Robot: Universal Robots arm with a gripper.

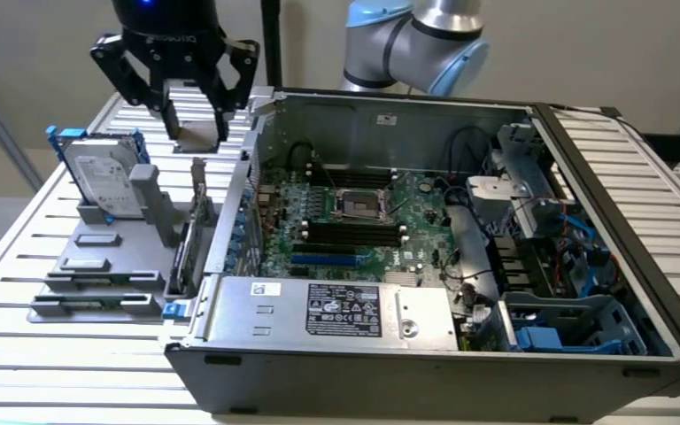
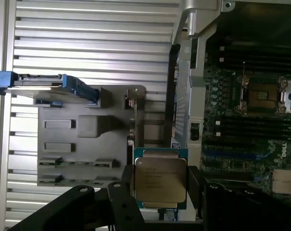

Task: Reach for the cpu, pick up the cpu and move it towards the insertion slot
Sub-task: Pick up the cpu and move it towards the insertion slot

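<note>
The gripper (image 1: pixel 196 124) grasps the cpu (image 2: pixel 160 180), up in the air at the upper left. Picking up is done. The insertion slot (image 1: pixel 360 205), mid-frame, is well apart.

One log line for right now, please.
stage: carrying | claw: shut on cpu | cpu: in air over grey fixture, outside case | insertion slot: inside case, not yet reached

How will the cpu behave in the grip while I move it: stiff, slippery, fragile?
The cpu looks like a flat rigid plate, so it probably won't flex. Held by its thin edges in the gripper, its smooth metal could slip or twist if jolted. Small and thin, it is likely light, and its board rim looks easily damaged.
</note>
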